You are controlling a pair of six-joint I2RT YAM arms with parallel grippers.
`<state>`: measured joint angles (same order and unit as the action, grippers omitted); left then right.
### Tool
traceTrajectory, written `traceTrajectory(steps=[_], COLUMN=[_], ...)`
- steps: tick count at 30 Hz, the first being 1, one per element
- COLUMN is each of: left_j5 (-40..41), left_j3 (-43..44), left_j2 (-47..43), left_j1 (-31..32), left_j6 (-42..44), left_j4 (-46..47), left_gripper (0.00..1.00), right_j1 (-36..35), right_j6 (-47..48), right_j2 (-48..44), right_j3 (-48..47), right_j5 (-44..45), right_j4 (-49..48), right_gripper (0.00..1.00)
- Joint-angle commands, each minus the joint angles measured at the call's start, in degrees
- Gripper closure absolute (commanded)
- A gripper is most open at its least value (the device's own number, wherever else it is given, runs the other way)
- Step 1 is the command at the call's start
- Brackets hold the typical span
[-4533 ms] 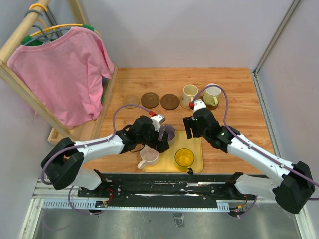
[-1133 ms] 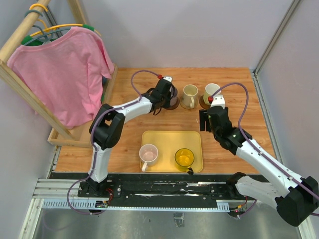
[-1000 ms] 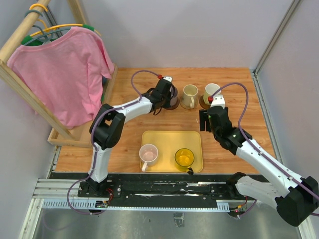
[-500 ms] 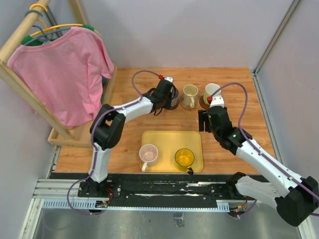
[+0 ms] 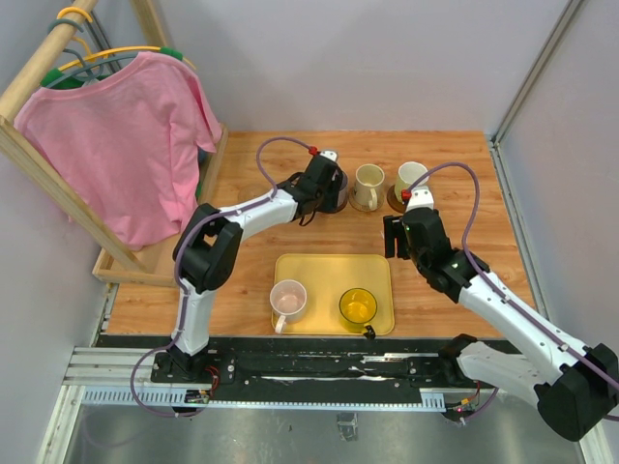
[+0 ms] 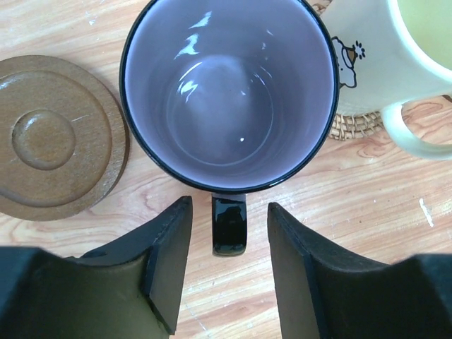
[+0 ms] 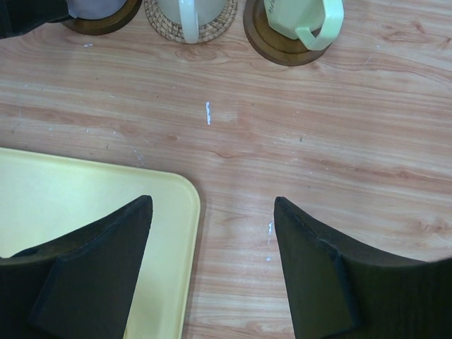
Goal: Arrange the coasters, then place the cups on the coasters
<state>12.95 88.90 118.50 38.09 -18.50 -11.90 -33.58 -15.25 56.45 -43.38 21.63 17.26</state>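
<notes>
Wooden table (image 5: 251, 280) between grey walls, with a rack (image 5: 39, 164) holding a pink shirt (image 5: 126, 135) at the left.

Item 1: purple cup (image 6: 229, 92), upright in the far row on a dark coaster (image 7: 106, 27). Its handle (image 6: 229, 212) pointed back toward the left gripper (image 6: 229, 244), whose jaws stood apart on either side of the handle with a gap at each face. The cup read as set down and let go, not carried.

Item 2: left arm, stretched far forward across the table, wrist camera looking straight down into the cup.

Item 3: empty coaster (image 6: 56, 138), dark, just left of the purple cup and likely kept for a later cup.

Item 4: cream cup (image 6: 395, 63) on a tan coaster (image 6: 353, 123), and green cup (image 7: 300, 18) on a dark coaster (image 7: 279, 49), both placed.

Item 5: pink cup (image 5: 288, 300) and yellow cup (image 5: 357, 306), on the tray (image 5: 329, 271), not yet placed.

Item 6: right gripper (image 7: 212, 212), jaws wide apart and holding nothing, hovering above the tray's far right corner. The arm was bent at the elbow, seemingly waiting.
</notes>
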Motion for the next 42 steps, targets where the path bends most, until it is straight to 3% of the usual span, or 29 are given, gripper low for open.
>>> traceTrajectory(steps=[1, 13, 27, 33, 37, 42], left_j5=[1.86, -0.71, -2.73, -1.49, -0.68, -0.56], left_j3=[-1.3, -3.09, -3.9, -5.17, -6.37, -8.82], left_j2=[-3.24, -5.14, -5.46, -6.69, -8.74, -13.51], left_j1=[0.32, 1.34, 2.34, 2.34, 2.34, 2.34], left_j6=[-0.1, -0.28, -0.92, -0.83, -0.4, 0.38], left_j4=[0.46, 2.01, 2.55, 2.29, 1.76, 1.46], left_gripper=[0.51, 0.6, 0.58, 0.48, 0.34, 0.24], right_j1=[0.8, 0.84, 0.8, 0.8, 0.8, 0.8], right_j6=[-1.01, -1.29, -1.88, -1.91, -2.06, -1.84], right_j2=[-1.5, -1.9, -3.31, -3.69, -3.76, -3.67], right_j3=[0.57, 0.41, 0.9, 0.87, 0.72, 0.15], right_j5=[-0.57, -1.37, -1.75, -1.87, -1.81, -1.04], right_j4=[-0.71, -0.6, 0.31, 0.67, 0.65, 0.53], right_gripper=[0.29, 0.29, 0.29, 0.29, 0.29, 0.29])
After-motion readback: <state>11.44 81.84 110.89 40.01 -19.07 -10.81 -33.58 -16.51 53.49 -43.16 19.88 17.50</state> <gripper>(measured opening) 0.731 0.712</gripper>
